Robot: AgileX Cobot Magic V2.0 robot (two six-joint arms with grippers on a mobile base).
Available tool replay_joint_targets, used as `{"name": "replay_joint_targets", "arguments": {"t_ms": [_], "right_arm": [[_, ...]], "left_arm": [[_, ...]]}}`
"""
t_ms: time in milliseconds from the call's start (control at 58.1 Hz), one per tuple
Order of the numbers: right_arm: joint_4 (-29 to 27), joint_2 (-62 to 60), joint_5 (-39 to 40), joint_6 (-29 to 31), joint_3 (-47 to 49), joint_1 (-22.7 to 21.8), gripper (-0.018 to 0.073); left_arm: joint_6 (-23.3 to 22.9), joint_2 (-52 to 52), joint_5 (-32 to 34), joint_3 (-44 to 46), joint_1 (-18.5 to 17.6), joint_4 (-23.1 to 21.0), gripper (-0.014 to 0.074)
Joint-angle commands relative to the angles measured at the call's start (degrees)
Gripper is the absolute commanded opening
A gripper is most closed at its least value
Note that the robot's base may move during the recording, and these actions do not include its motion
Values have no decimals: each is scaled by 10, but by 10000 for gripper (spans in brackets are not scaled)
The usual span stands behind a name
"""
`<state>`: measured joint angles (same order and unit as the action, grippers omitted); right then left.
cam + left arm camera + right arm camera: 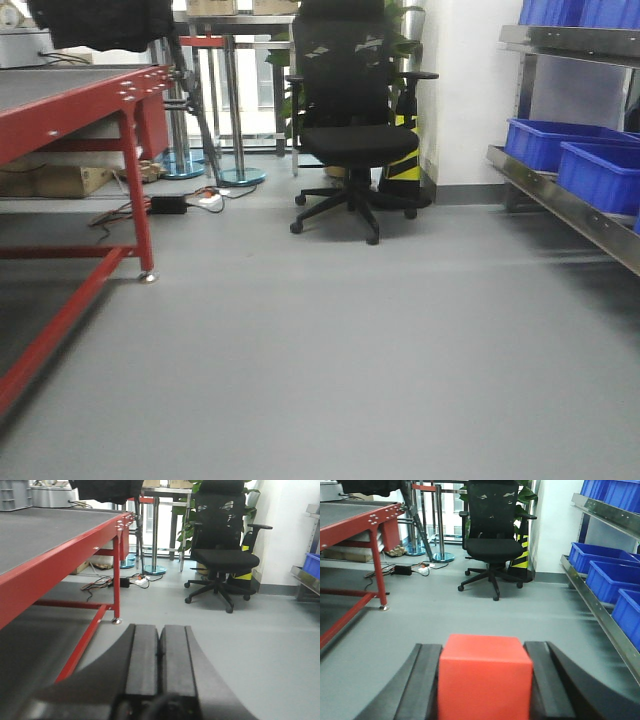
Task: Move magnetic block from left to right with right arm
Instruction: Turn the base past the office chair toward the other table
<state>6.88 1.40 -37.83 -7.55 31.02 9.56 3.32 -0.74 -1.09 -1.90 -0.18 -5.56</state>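
**Operator:** Where is the magnetic block?

**Spotter:** Your right gripper (pixel 484 647) has it. In the right wrist view the magnetic block (pixel 485 677) sits squarely between the two black fingers (pixel 422 680), one red face turned to the camera and its top face showing.

**Operator:** How wide is that gripper?

**Spotter:** Only as wide as the cube. Each finger lies flat against a side of it, with no gap visible on either side. The bottom of the cube runs off the frame, so I can't tell you whether anything is under it.

**Operator:** And where does it point?

**Spotter:** Take the black office chair (pixel 492 540) as your mark. The block is on the near side of the chair and almost in line with it, with a stretch of grey floor (pixel 485 612) between them. The red table (pixel 355 527) stands left of the chair, and the blue bins (pixel 610 577) on the metal shelf stand right of it.

**Operator:** The left arm?

**Spotter:** Your left gripper (pixel 160 627) is closed on nothing. Its fingers (pixel 142 655) meet along a thin seam. It aims at the floor on the near side of the same chair, a little left of it, with the red table's leg close by on the table side.
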Motion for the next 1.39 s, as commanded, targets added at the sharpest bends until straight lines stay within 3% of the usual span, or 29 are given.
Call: {"name": "replay_joint_targets", "arguments": {"t_ms": [0,1376], "right_arm": [[5,12,51,4,15,-1,237],[5,12,51,4,15,-1,237]], "left_arm": [[-3,-4,47,-4,0,-3,-126],[-3,-4,47,-4,0,-3,-126]]}}
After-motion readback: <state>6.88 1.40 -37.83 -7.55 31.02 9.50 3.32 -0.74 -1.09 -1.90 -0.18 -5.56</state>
